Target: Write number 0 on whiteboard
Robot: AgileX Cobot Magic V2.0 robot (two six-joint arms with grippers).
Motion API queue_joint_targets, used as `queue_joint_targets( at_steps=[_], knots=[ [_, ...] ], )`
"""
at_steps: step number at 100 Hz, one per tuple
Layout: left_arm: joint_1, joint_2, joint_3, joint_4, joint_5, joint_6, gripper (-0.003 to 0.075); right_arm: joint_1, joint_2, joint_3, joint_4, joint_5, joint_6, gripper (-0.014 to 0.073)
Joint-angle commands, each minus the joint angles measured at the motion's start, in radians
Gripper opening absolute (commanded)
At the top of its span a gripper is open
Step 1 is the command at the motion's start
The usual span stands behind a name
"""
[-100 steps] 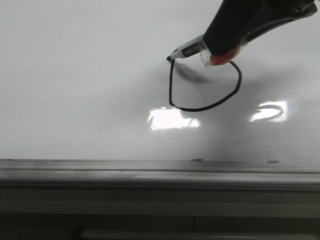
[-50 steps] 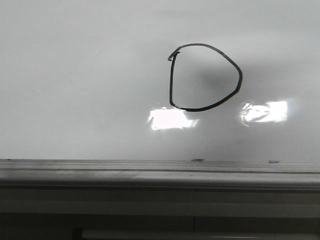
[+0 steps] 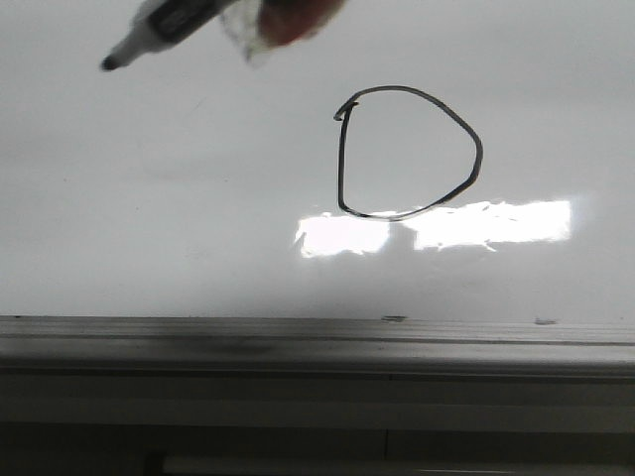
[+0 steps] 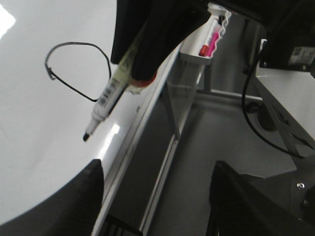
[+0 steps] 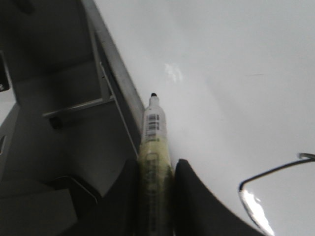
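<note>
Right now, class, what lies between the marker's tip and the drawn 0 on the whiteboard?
Nothing: in the front view only bare whiteboard separates the marker tip from the number 0.

Occupying the air over the upper left of the large glossy white whiteboard [image 3: 149, 198]: a grey marker pen with a black tip [image 3: 159, 25], clamped between the fingers of the right gripper [image 5: 156, 164] and slanting down to the left.

Leaving open the board face below the pen, and on all sides of the thin black hand-drawn number 0 [image 3: 407, 154].

Closing off the lower edge: a long grey metal ledge [image 3: 298, 342] running the full width.

Crowding the space beyond the ledge, per the left wrist view:
- a white clip holder with pink and red pens [image 4: 209, 37];
- slanting grey metal frame struts [image 4: 172, 113];
- a looping black cable [image 4: 251, 123].

Hanging beside the ledge: the left gripper [image 4: 157, 196], fingers spread wide, gap unobstructed.
</note>
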Motion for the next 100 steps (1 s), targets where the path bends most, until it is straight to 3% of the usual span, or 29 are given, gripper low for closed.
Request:
queue_joint_targets(
  at_steps=[1,35,67,81,100],
  knots=[
    [-0.007,0.054,-0.067,-0.034,-0.022,0.027,0.0406,0.049,0.005,-0.045,-0.01,-0.058,-0.02,-0.0049],
    [-0.007,0.177,-0.106,-0.046,0.064,0.036,0.0406,0.14,0.048,-0.098,-0.006,-0.135,-0.02,-0.0049],
    [-0.007,0.187,-0.106,-0.038,0.047,0.036,0.0395,0.16,0.048,-0.098,-0.005,-0.132,-0.02,-0.0049],
    [-0.007,0.187,-0.106,-0.038,0.047,0.036,0.0306,0.162,0.048,-0.098,-0.005,-0.126,-0.02,-0.0049],
    [-0.007,0.187,-0.106,-0.04,0.04,0.036,0.0114,0.162,0.048,-0.098,-0.002,-0.121,-0.02,-0.0049]
  ],
)
